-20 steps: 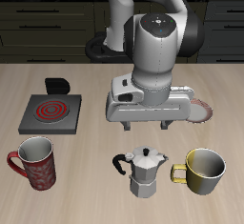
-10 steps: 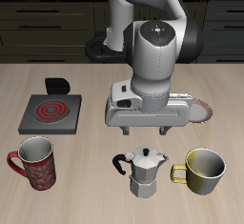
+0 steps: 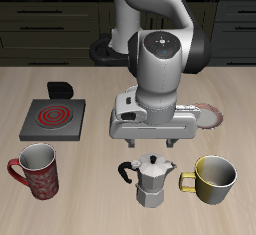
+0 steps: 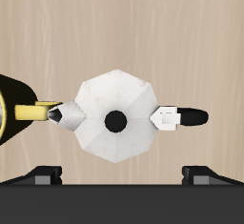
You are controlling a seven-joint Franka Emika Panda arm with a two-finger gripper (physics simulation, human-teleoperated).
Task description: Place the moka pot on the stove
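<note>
One moka pot [image 3: 151, 180] stands upright near the table's front edge, silver and faceted, black handle [image 3: 126, 172] sticking out toward the red patterned mug [image 3: 37, 171]. A yellow mug [image 3: 212, 179] sits just beside the pot on the other side, apart from it in the exterior view. From the wrist view the pot [image 4: 115, 114] shows lid-on, black knob in the middle, handle [image 4: 190, 117] to one side, spout toward the yellow mug [image 4: 11, 112].

Gripper [image 3: 152, 137] hangs above the pot, not touching it, fingers [image 3: 130, 139] spread wide, holding nothing. Both fingertips [image 4: 45, 173] show in the wrist view, well apart, with the pot between their lines.

Stove [image 3: 53, 117] lies flat farther back on the wooden table [image 3: 100, 194], well apart from the pot, red rings up, small black box [image 3: 61, 88] at its back edge. Round pink-rimmed plate [image 3: 208, 114] is partly hidden behind the gripper body.
</note>
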